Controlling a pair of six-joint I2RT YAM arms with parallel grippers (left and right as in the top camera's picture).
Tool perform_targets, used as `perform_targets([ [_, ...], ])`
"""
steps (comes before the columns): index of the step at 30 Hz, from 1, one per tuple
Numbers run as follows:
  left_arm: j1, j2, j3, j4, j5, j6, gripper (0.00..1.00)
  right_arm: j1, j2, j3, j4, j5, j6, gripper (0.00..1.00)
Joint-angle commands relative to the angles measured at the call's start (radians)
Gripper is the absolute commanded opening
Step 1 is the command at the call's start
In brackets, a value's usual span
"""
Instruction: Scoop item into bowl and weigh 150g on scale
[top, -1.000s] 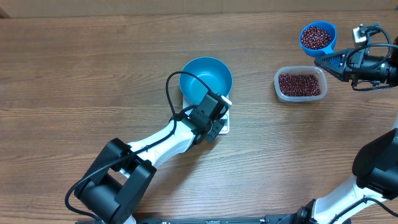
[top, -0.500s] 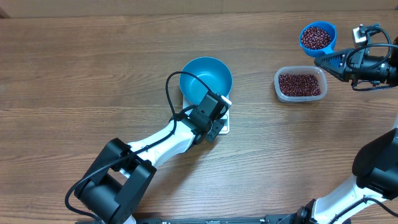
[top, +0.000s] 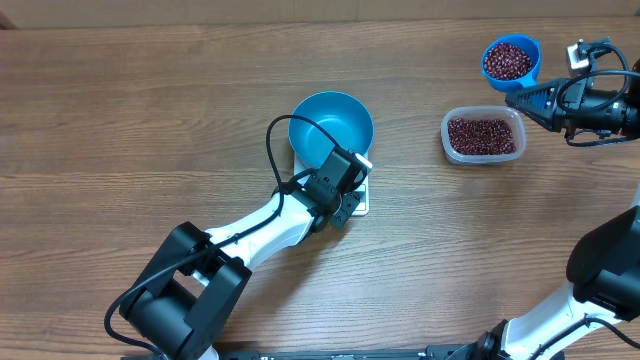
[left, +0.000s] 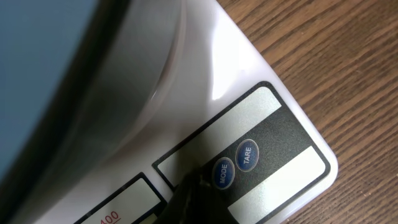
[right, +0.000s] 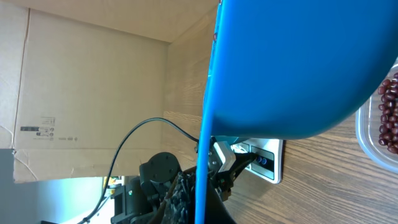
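1. Nothing is shifting between the earlier overhead views and now: both arms are holding the same poses, and the things on the desk are lying where they were.
2. Nearest the robot's base, the left tool (top: 343, 207) is staying closed with nothing in its grip. Its dark tip is pressing down at the button panel of the scale (left: 205, 81), right at the edge of the MODE button (left: 223, 173), with the TARE button (left: 247, 155) just beside it.
3. Just beyond, the bowl (top: 330, 128) is sitting on the scale's platform and looking empty, with no beans in it yet.
4. The step in hand is likely zeroing the scale with the bowl on it. Doing that well is calling for a short, straight-down press on the intended button, without leaning on the platform or nudging the bowl. The display is not showing in these views, so the reading is going unchecked.
5. Farther off to the right, the clear tub (top: 483, 136) is holding beans (top: 482, 135). Beside it, the right tool (top: 520, 100) is clamping the handle of the blue scoop (top: 511, 60), which is carrying a full load and waiting well apart from the bowl.
6. Underneath everything, the desk (top: 150, 120) is showing wood grain, flat and matte. At its far edge, the right wrist view is catching a cardboard panel (right: 81, 93) standing upright.
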Motion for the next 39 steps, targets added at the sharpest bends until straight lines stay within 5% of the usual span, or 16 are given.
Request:
perform_targets([
  [1, 0.002, 0.042, -0.011, -0.007, -0.013, -0.017, 0.04, -0.003, -0.041, 0.031, 0.004, -0.024, -0.022, 0.04],
  [23, 0.002, 0.070, -0.008, -0.017, -0.017, -0.016, 0.04, -0.003, -0.041, 0.031, 0.005, -0.024, -0.022, 0.04],
  [39, 0.002, -0.092, -0.006, -0.040, -0.021, -0.008, 0.04, -0.003, -0.041, 0.031, 0.005, -0.024, -0.022, 0.04],
])
